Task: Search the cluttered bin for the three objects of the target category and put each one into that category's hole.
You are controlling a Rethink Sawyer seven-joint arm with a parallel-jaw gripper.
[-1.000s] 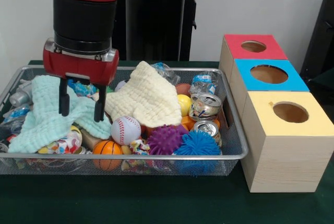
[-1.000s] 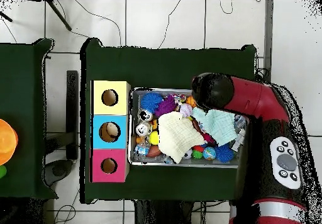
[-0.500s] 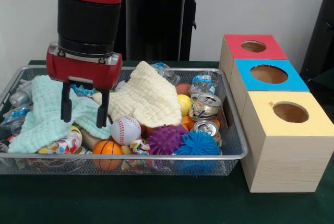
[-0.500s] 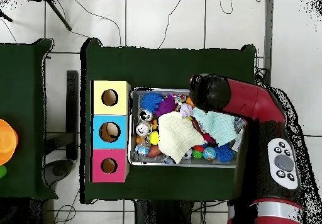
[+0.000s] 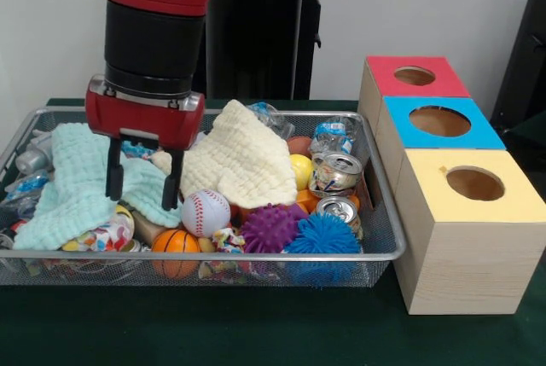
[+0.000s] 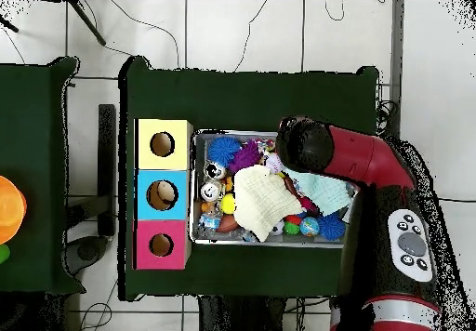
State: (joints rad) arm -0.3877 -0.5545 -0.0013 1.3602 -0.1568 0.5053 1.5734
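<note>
The wire mesh bin (image 5: pixel 213 255) is full of clutter; it also shows in the overhead view (image 6: pixel 194 188). My gripper (image 5: pixel 142 202) hangs open and empty above the bin, with its fingertips (image 5: pixel 113 194) over a mint-green cloth (image 5: pixel 68 187), just left of a cream cloth (image 5: pixel 243 161). In the overhead view the arm's wrist (image 6: pixel 305 143) covers the gripper. No plush animal toy shows; the cloths hide much of the bin. The red-topped box's hole (image 5: pixel 415 76) is at the back right, empty as far as I can see, and it also shows in the overhead view (image 6: pixel 161 244).
A blue-topped box (image 5: pixel 439 121) and a yellow-topped box (image 5: pixel 474 183) stand in a row with the red one. In the bin lie a baseball (image 5: pixel 206 212), a small basketball (image 5: pixel 176 246), a purple spiky ball (image 5: pixel 270 229), a blue hairy ball (image 5: pixel 322 236), cans (image 5: pixel 337 170) and plastic bottles.
The gripper has shifted a little to the picture's right in the front view and slightly lower over the mint cloth. It stays open. Nothing in the bin has moved.
</note>
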